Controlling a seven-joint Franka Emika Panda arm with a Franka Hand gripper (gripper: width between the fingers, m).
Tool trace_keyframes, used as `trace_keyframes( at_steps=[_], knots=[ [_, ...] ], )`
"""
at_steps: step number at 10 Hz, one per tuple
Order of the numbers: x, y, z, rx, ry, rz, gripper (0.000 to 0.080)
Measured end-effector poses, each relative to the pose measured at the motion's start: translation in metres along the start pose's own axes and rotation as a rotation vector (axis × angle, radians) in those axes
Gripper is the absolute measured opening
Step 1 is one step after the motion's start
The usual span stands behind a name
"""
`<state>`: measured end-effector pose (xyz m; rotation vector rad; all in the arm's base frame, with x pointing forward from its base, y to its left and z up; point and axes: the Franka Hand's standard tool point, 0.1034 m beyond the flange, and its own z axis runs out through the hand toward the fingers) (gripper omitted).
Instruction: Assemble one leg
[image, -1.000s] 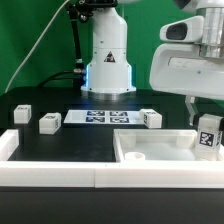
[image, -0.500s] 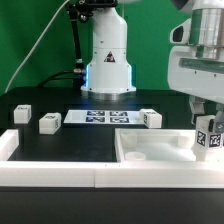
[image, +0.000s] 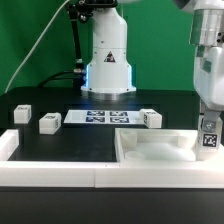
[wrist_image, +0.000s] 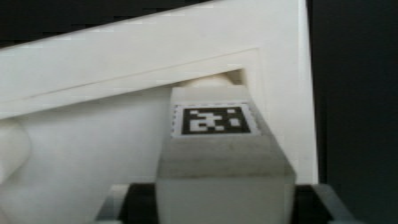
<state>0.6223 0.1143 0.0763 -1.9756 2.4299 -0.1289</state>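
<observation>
The fingers (image: 209, 128) were clamped on the leg (image: 210, 137), which stood upright between them, its lower end down inside the white tray-like part (image: 150, 150) on the bench (image: 70, 140).

The black worktop (image: 60, 145) carries 3 small white tagged blocks: block 1 (image: 21, 114) at the exterior view's left, block 2 (image: 49, 123) just beside it, and block 3 (image: 151, 119) further right. Between blocks 2 and 3 the marker board (image: 105, 118) lies flat. A large white tray (image: 150, 150) sits at the exterior view's right, a white rail (image: 50, 178) runs along the near edge, and the robot base (image: 107, 70) stands behind the marker board.
</observation>
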Motion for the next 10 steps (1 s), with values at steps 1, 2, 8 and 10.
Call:
trace_keyframes(
  at_steps=[1,2,8,10],
  knots=[
    [-0.0003,0.0000,-0.0001,0.000,-0.002,0.006,0.0294],
    [-0.0004,0.0001,0.0000,0.000,-0.002,-0.014,0.0294],
    [-0.0003,0.0005,0.0010,-0.002,-0.004,-0.178,0.0645],
    [-0.0004,0.0006,0.0011,-0.002,-0.004,-0.178,0.0649]
  ],
)
